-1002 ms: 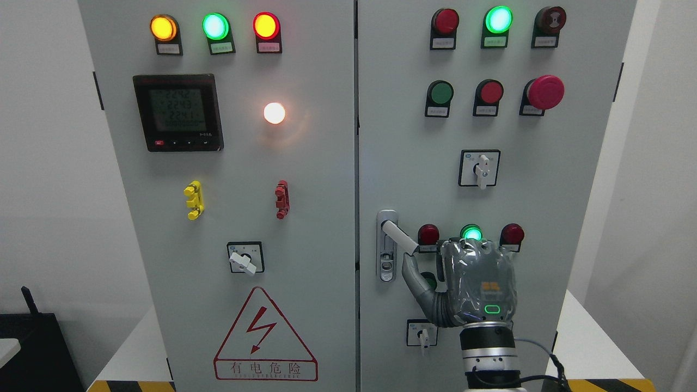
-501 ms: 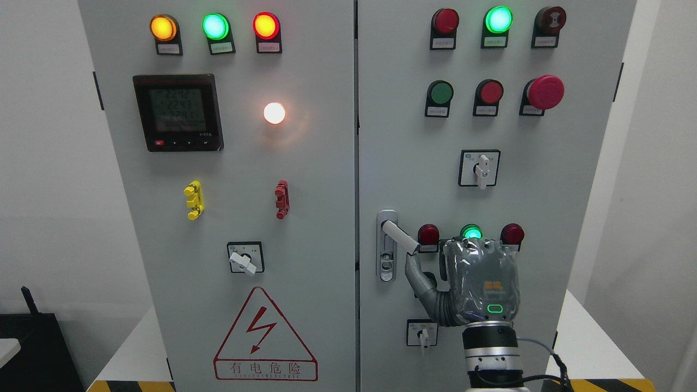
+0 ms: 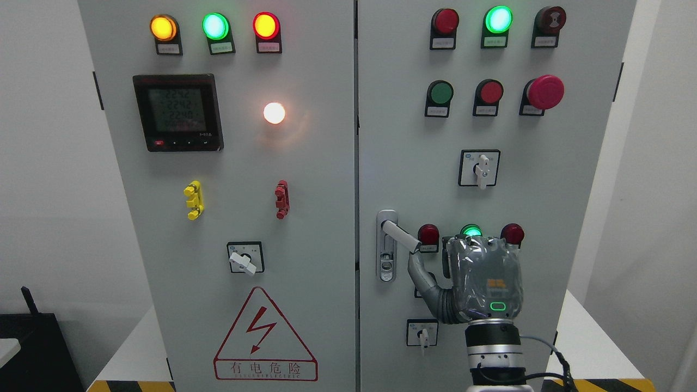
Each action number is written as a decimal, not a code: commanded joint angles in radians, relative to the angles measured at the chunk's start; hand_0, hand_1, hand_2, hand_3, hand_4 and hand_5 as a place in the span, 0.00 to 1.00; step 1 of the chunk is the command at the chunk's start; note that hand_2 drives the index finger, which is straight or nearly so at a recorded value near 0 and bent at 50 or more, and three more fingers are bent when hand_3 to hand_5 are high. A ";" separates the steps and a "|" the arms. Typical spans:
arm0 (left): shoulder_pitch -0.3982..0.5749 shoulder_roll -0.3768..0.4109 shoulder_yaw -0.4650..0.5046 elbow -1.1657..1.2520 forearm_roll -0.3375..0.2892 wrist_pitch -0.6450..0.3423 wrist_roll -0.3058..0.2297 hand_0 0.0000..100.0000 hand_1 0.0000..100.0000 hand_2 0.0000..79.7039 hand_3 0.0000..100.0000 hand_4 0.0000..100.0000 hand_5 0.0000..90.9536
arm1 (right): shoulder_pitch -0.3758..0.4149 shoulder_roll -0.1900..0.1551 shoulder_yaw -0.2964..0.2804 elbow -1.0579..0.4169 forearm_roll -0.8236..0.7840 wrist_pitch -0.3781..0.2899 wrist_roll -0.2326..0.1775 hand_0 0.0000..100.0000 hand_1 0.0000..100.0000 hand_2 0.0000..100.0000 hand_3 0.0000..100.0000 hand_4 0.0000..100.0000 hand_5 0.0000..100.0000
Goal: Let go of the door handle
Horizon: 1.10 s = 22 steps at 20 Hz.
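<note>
- Head view: white tabletop [image 3: 591, 348] with a striped edge carries the grey cabinet [image 3: 337, 179], pale walls on both sides
- right hand [image 3: 479, 277] stands upright, back to camera, just right of the door handle [image 3: 400, 235]
- its thumb [image 3: 420, 271] reaches up just under the lever's tip; contact unclear, fingers seemingly loose, gripping nothing

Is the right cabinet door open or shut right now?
Shut. The right door lies flush with the left door, with only a thin, even seam between them; its handle angles down to the right.
</note>
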 commanded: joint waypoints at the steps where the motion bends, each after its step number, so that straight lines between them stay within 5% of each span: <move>1: 0.000 0.000 0.011 0.017 0.000 -0.001 0.001 0.12 0.39 0.00 0.00 0.00 0.00 | -0.009 0.000 -0.007 0.003 0.001 0.000 0.001 0.45 0.18 0.93 1.00 1.00 0.96; 22: 0.000 0.000 0.011 0.017 0.000 -0.003 0.001 0.12 0.39 0.00 0.00 0.00 0.00 | 0.001 0.002 -0.005 0.001 0.001 -0.011 0.000 0.45 0.18 0.93 1.00 1.00 0.96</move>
